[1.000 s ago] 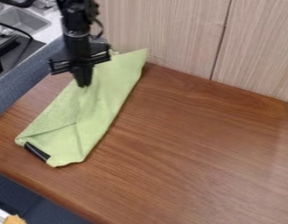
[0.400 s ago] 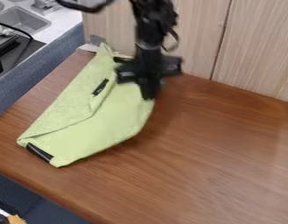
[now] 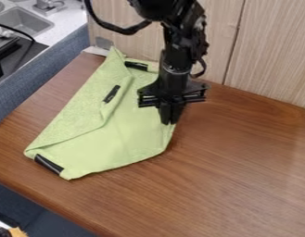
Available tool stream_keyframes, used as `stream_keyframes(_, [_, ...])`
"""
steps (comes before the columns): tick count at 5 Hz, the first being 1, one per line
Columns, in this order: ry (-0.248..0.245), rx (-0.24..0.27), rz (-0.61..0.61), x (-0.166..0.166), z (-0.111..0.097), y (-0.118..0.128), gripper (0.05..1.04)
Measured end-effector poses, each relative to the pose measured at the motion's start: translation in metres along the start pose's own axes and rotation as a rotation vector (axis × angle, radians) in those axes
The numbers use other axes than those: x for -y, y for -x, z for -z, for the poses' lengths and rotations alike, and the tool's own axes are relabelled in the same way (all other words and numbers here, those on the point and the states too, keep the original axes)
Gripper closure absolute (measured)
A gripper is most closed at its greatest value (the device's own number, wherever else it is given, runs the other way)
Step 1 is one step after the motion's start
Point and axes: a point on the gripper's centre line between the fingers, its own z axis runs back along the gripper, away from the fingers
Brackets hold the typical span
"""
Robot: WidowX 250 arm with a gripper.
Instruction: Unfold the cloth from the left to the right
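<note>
The black gripper [image 3: 169,122] hangs over the middle of the wooden table, its fingers close together on the right edge of the green cloth [image 3: 126,143]. The cloth lies partly spread, from the back left of the table to its front left. A folded flap runs along its left side. Black patches show at the cloth's lower left corner, on the flap and near the back edge. The arm hides part of the cloth's back right portion.
The wooden table [image 3: 241,162] extends to the right and front. A wood-grain panel [image 3: 266,51] stands along the back. A blue-grey divider [image 3: 40,83] borders the left side, with a sink [image 3: 24,22] behind it.
The gripper has moved right and toward the front, carrying the cloth's right edge along. The cloth is spread wider, and another black patch near its back edge has come into view.
</note>
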Motion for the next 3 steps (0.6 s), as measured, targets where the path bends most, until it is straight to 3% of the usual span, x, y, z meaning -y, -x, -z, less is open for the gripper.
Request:
stream_keyframes(2, [0.012,0.02,0.004,0.0017,0.0002,-0.0022,0.285])
stream_keyframes(3, [0.004,0.01,0.026,0.0027,0.0022,0.0068,0.082])
